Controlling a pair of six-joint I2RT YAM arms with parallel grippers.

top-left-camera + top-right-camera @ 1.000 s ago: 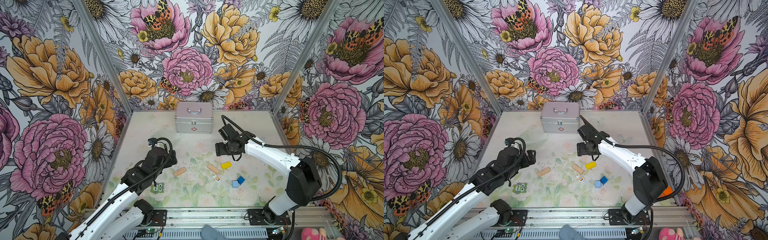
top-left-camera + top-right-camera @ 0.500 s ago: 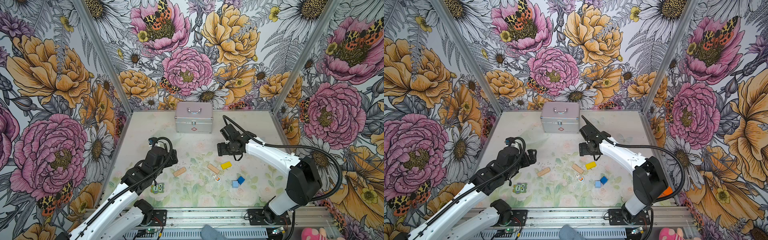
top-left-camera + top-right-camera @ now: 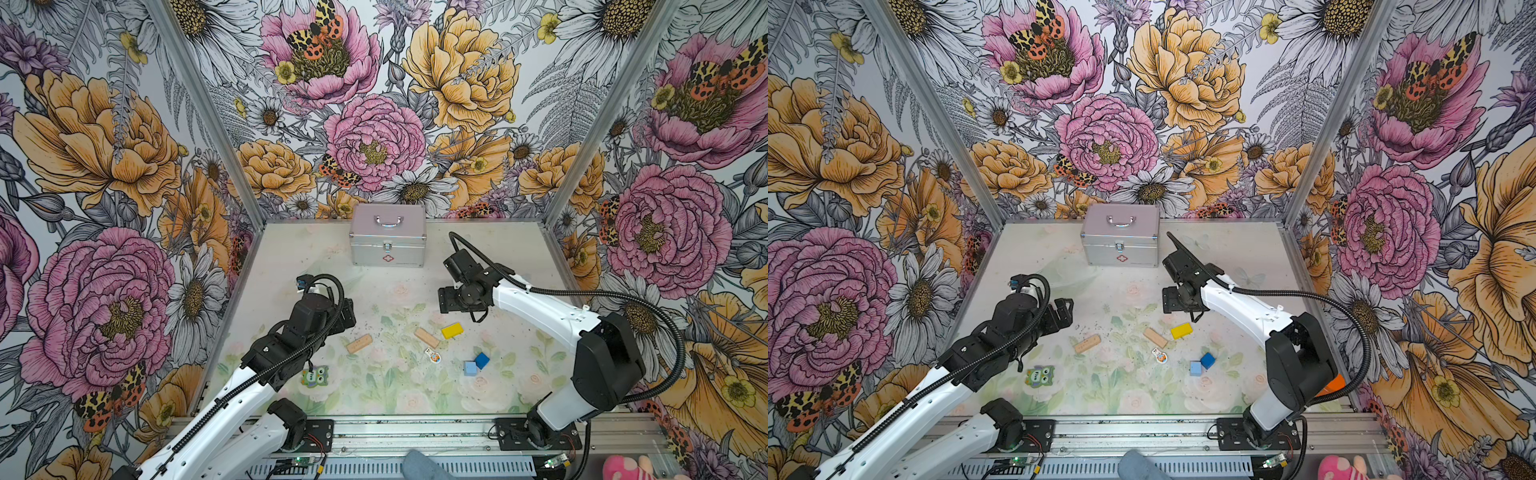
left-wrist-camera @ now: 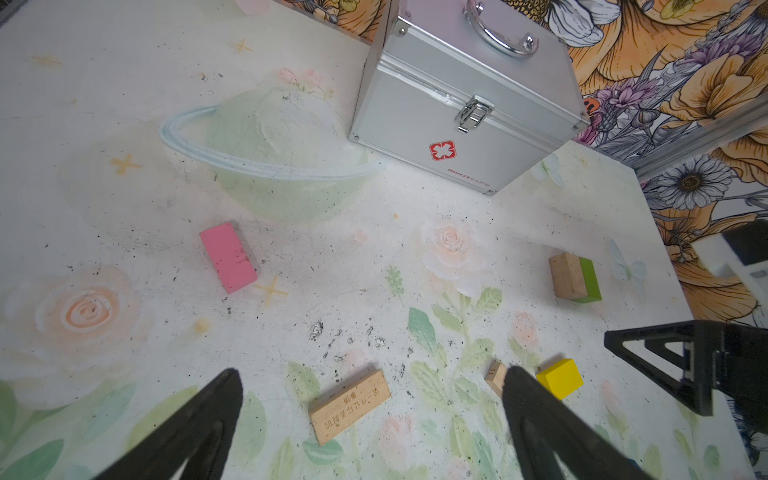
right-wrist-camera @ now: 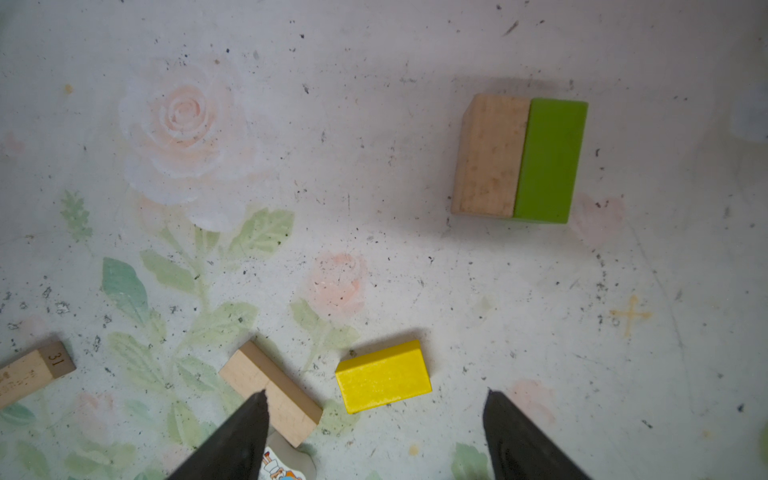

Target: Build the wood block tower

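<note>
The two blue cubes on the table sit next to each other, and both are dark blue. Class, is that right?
No. They do sit next to each other, but only one is a dark blue cube; its neighbour is a light blue cube. Both top views show it.

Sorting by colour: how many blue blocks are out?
2: a dark blue cube and a light blue cube, side by side, nearer the robot than the yellow block. Others may be hidden.
</note>
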